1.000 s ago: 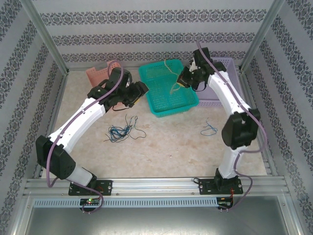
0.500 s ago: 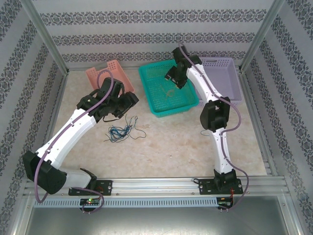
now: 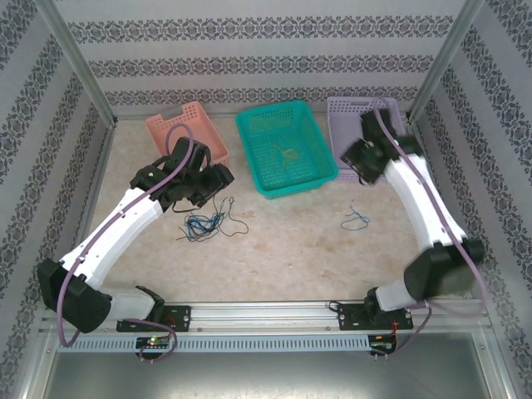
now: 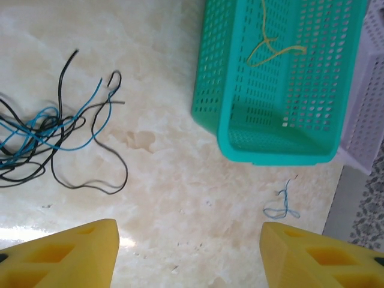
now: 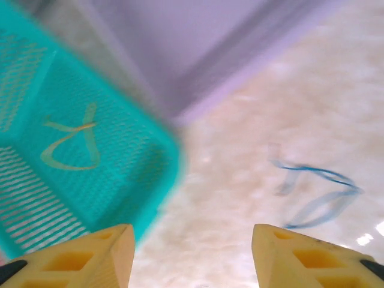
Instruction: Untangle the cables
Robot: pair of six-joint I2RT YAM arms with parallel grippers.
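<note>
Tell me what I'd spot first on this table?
Probably the bright green basket at the back, one yellowish wire lying inside. Then the messy knot of black and blue wires near the left arm, and a lone blue wire farther right.

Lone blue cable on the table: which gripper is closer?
Right. Right gripper sits just beyond the blue cable; left gripper is across the table, by the tangle.
</note>
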